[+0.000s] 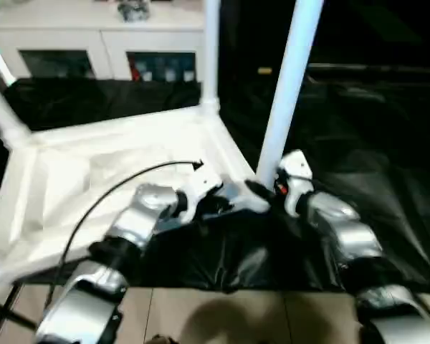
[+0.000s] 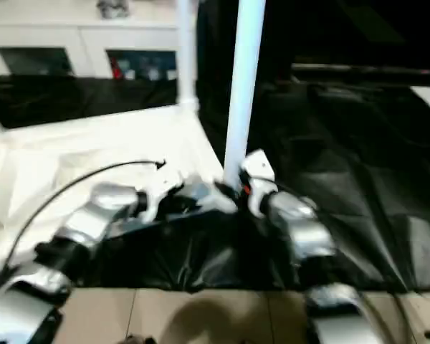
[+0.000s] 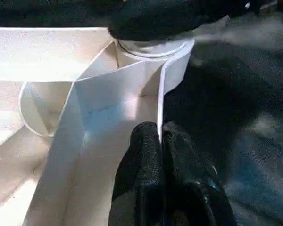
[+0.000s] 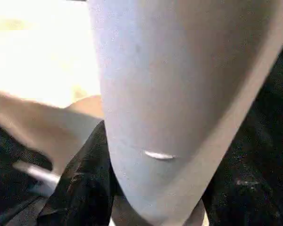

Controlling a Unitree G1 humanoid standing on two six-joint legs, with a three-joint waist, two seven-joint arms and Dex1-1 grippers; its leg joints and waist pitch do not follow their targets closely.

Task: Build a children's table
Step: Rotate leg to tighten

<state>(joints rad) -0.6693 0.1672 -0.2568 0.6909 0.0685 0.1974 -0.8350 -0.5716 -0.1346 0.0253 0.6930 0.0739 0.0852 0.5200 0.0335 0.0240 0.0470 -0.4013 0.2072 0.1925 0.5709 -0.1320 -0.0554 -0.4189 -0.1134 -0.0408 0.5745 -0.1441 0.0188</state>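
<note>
Now left gripper [image 3: 161, 141] pinched tight on tabletop [image 1: 115, 172] rim wall beside corner socket; right gripper [image 1: 266, 192] clamped around upright leg [image 1: 290, 79] at socket.

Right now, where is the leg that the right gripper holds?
The leg stands upright at the tabletop's near right corner, gripped low by the right gripper, beside the left gripper.

Head eyes look down — wrist views close, shared tabletop [image 1: 93, 165]
</note>
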